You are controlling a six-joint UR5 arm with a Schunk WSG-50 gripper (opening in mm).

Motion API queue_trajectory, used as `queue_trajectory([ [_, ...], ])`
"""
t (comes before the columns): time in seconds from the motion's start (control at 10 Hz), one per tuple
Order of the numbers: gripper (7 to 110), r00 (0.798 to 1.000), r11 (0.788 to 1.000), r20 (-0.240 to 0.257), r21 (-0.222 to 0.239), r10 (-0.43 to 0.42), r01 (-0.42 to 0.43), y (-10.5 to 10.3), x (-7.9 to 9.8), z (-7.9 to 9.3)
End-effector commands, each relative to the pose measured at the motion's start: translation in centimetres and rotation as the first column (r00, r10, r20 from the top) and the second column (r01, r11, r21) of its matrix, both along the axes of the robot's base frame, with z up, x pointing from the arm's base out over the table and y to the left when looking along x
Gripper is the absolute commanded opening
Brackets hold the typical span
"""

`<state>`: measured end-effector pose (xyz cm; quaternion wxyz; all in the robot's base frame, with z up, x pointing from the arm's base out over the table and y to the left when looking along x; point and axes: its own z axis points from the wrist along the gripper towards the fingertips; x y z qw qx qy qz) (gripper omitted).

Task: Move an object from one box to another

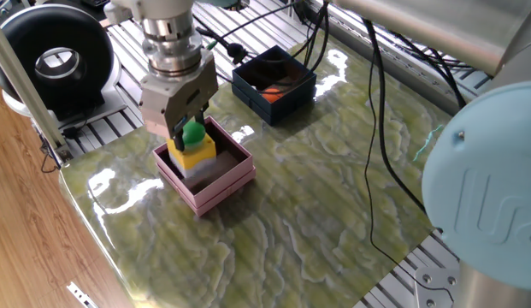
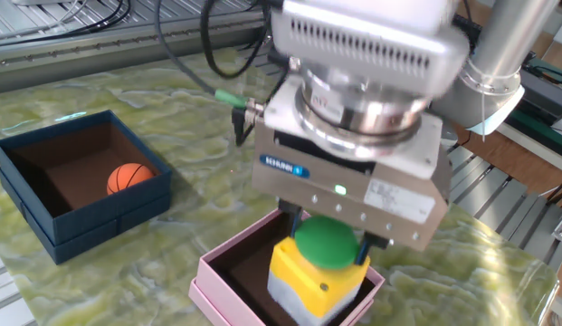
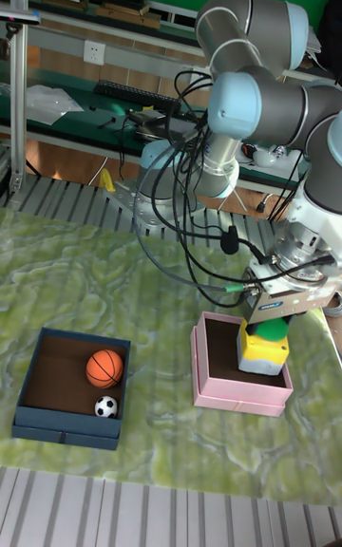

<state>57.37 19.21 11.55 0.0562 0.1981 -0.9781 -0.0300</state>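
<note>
My gripper [image 1: 190, 133] is shut on a yellow-and-white block with a green round top [image 1: 194, 147], gripping it at that top. It holds the block low inside the pale-pink box [image 1: 222, 190], near the box's back corner. From the other side, the gripper [image 2: 328, 243] hangs straight over the block [image 2: 317, 281] and the pink box [image 2: 213, 272]. The navy-blue box [image 2: 100, 222] stands apart to the left with an orange ball [image 2: 129, 177] in it. In the tall view the navy box [image 3: 66, 431] also holds a small soccer ball [image 3: 105, 406]; the pink box [image 3: 237, 397] sits to its right.
A black round device [image 1: 56, 60] stands off the table at the back left. Black cables [image 1: 380, 128] drape across the table's right side. The arm's large blue joint [image 1: 487, 197] fills the right foreground. Metal rails border the marbled green table [image 1: 316, 214].
</note>
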Motion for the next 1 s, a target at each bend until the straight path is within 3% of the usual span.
queue_trajectory([
  [0.0, 7, 1.0, 1.0, 0.02, 0.015, 0.023, -0.024, 0.8, 0.9, -1.2],
  [0.5, 7, 0.997, 0.999, 0.06, 0.006, 0.047, -0.047, 0.8, 2.6, -2.2],
  [0.9, 7, 0.997, 0.999, 0.062, 0.005, 0.047, -0.047, 0.9, 2.8, -2.5],
])
